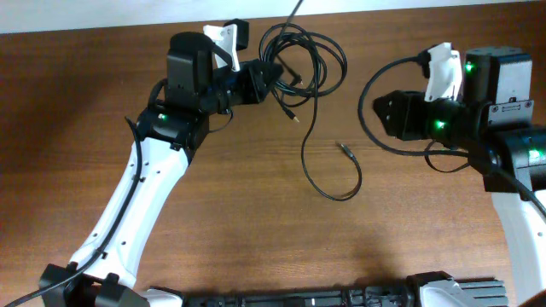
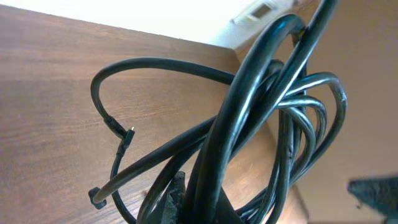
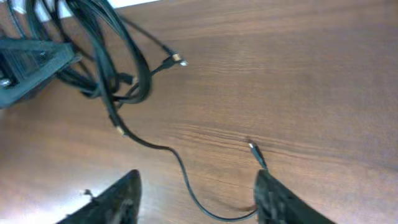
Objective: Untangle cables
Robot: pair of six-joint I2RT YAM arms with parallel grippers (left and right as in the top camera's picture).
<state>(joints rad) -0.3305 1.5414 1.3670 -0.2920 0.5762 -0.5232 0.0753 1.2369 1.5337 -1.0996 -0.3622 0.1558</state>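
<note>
A tangled bundle of thin black cables (image 1: 300, 58) hangs over the table's far middle. My left gripper (image 1: 266, 81) is shut on the bundle's left side; in the left wrist view the cables (image 2: 249, 118) rise close over its fingers (image 2: 186, 208). One cable strand (image 1: 309, 158) trails forward to a loop, ending in a plug (image 1: 344, 150). Another plug (image 1: 293, 114) hangs below the bundle. My right gripper (image 1: 384, 112) is open and empty, right of the loose strand. In the right wrist view its fingers (image 3: 196, 196) frame the strand (image 3: 186, 180) and the plug (image 3: 254, 150).
The table's far edge (image 1: 102, 30) runs just behind the bundle, with a white wall beyond. A thick black wire (image 1: 368, 94) loops off my right arm. A dark rail (image 1: 299, 298) lies along the front edge.
</note>
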